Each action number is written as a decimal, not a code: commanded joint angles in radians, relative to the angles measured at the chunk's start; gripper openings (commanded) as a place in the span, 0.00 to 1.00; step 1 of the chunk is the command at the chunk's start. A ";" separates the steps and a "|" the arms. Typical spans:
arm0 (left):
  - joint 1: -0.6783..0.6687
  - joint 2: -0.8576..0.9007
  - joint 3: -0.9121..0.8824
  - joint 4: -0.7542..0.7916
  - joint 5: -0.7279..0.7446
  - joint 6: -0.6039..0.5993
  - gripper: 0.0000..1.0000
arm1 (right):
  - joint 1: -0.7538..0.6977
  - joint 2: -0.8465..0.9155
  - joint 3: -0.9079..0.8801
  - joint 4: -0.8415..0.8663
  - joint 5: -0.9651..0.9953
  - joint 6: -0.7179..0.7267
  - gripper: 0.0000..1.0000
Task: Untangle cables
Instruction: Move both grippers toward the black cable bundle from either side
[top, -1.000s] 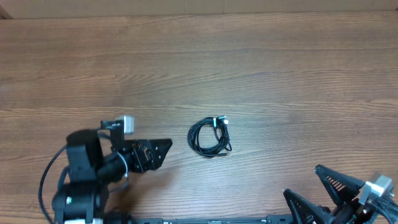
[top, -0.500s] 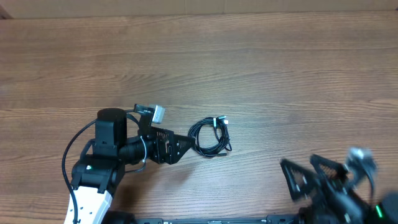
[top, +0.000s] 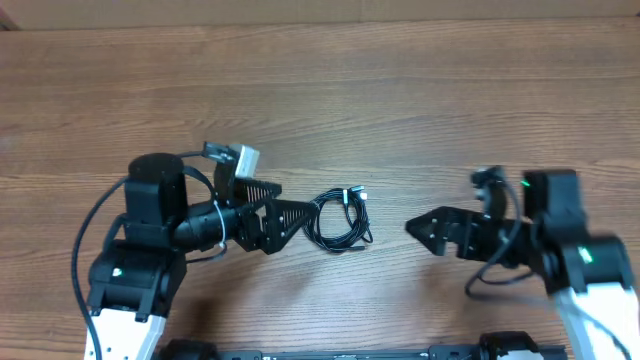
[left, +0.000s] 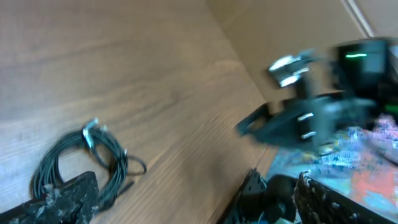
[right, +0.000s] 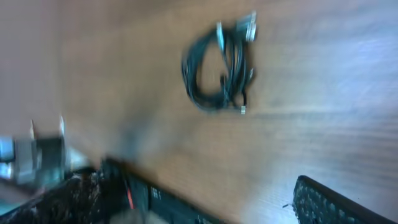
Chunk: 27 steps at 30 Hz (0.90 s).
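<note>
Both arms stretch in toward mid-table, facing each other. The left gripper (top: 292, 200) points right with its jaws spread wide and nothing held, high above the table, one fingertip only overlapping in the overhead view the left edge of the cables (top: 338, 220), which are coiled in a small bundle on the table (top: 400, 100). The right gripper (top: 425, 228) points left, also wide and empty, stopping short of them.

Soft, even light overhead; both wrist views are motion-blurred, the cables (right: 235, 62) smeared.
</note>
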 joint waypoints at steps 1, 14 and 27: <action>0.001 -0.006 0.071 -0.024 -0.021 0.032 1.00 | 0.082 0.114 0.001 -0.020 -0.074 -0.174 1.00; 0.002 -0.006 0.274 -0.383 -0.282 0.177 1.00 | 0.420 0.420 0.001 0.287 0.148 -0.127 0.86; 0.002 -0.006 0.338 -0.483 -0.295 0.184 1.00 | 0.420 0.473 0.001 0.491 0.377 -0.132 0.94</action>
